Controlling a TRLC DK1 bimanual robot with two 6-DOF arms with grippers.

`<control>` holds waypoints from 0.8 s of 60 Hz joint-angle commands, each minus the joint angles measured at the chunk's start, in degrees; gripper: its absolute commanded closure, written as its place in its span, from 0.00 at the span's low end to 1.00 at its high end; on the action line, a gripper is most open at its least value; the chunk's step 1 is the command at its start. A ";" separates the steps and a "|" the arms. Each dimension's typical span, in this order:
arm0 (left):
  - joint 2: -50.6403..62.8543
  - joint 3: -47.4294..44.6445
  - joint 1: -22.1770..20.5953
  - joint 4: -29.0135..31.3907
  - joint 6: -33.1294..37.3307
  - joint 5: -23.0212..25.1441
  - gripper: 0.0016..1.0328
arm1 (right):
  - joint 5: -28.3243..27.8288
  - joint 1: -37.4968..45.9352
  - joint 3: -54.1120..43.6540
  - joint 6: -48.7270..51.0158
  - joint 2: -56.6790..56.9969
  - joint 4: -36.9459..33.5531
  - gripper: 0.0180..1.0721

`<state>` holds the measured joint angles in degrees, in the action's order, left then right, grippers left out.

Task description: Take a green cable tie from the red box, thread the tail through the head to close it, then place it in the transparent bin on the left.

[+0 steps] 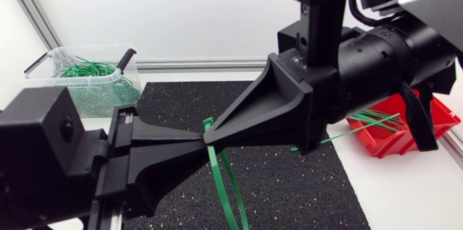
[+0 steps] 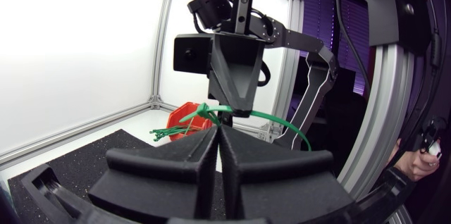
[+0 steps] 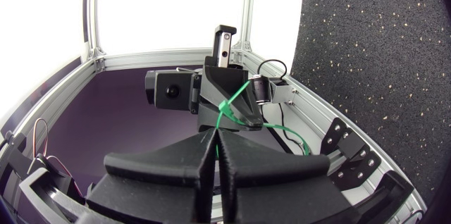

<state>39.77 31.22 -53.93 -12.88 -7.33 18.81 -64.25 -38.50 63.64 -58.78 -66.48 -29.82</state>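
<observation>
Green cable tie: held above black mat, loop hanging down.
L pincer: clamped tight on tie.
R pincer: clamped on same tie, tip-to-tip w/ L.
Red box: tabletop R side, spare ties inside.
Transparent bin: far L.

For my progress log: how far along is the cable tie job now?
Done: one green plastic cable tie is out of the red plastic box. In hand: left end effector and right end effector both pinch it, tip to tip, above the black speckled mat; it hangs in a loop, but whether the tail passed the head is unclear. Remaining: placing it in the transparent plastic bin.
</observation>
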 commanded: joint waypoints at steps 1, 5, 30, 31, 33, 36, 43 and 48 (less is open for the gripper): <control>-0.92 -1.25 -2.23 -0.91 3.73 -0.09 0.96 | 1.58 0.71 0.00 -1.68 -1.20 -0.23 0.95; -0.92 -1.43 -2.32 -1.00 4.52 -0.79 0.96 | 1.67 0.97 -0.18 -1.60 -1.11 -0.23 0.95; -0.57 -2.31 1.46 -1.97 9.09 -1.76 0.96 | 0.70 1.41 -0.09 1.39 0.03 -0.32 0.49; -0.48 -2.48 1.64 -2.06 9.53 -1.76 0.96 | 0.70 1.50 0.00 1.66 0.03 -0.32 0.49; -0.39 -2.66 1.99 -2.23 10.15 -1.76 0.96 | 0.70 1.50 0.08 1.83 -0.06 -0.32 0.49; -0.48 -2.75 2.43 -2.06 10.76 -1.76 0.96 | 0.79 1.76 0.26 2.45 -0.06 -0.32 0.49; -0.48 -3.63 2.60 -2.06 13.75 -2.72 0.96 | 1.23 2.03 0.70 5.52 -0.67 -0.41 0.49; -0.57 -3.89 2.34 -1.62 15.86 -3.60 0.96 | 1.14 2.73 1.67 8.42 -1.99 -1.73 0.49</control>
<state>39.59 28.67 -51.57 -13.93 5.21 15.88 -63.22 -36.53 63.83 -53.69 -66.81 -30.26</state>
